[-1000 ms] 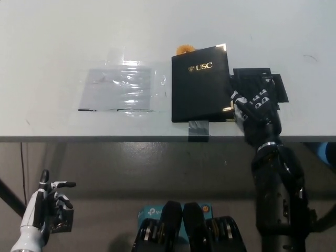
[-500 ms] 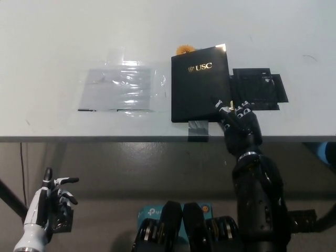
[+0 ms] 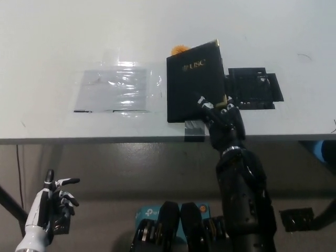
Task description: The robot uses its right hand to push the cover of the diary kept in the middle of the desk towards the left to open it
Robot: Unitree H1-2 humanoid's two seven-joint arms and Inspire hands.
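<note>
Black diary w/ gold lettering is lying mid table, near the front edge, right side of its cover looking slightly lifted. Right hand is lifting the lower right corner, fingers under the cover, gripping nothing. Clear crinkly plastic sheet is lying well left of the diary; black grid-like flat piece just right; small orange thing is peeking behind the top edge; grey tape at the table edge. Left hand is hanging low at lower left, fingers apart, empty.

right hand moved left under diary cover; cover's right edge lifted.
</note>
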